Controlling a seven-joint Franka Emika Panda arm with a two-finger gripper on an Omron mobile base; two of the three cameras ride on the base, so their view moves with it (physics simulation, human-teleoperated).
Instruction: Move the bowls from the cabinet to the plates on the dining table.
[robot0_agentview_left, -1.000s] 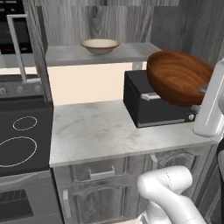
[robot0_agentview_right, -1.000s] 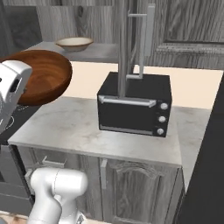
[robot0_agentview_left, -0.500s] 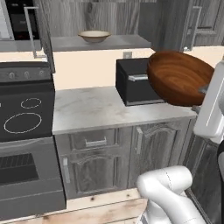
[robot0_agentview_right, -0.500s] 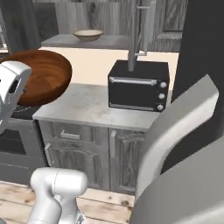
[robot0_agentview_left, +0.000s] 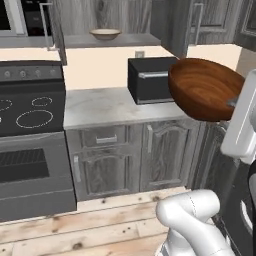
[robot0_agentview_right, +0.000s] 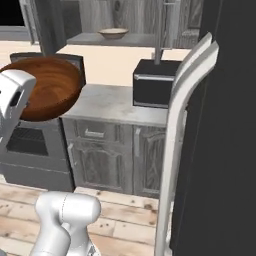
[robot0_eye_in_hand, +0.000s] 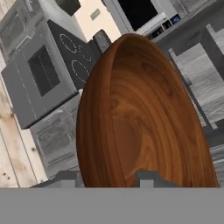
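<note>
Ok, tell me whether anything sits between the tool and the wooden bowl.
Nothing does. The tool is already closed on the rim of the wooden bowl, which hangs in the air in front of the counter. The pale bowl sits on the cabinet shelf.

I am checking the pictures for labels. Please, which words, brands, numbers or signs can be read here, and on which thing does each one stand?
No readable text in any view.
Stove: its back panel carries small round knobs, with no legible marks.
Black appliance on the counter: no brand or numbers visible.
Wooden bowl and pale bowl: plain, no writing.
</note>
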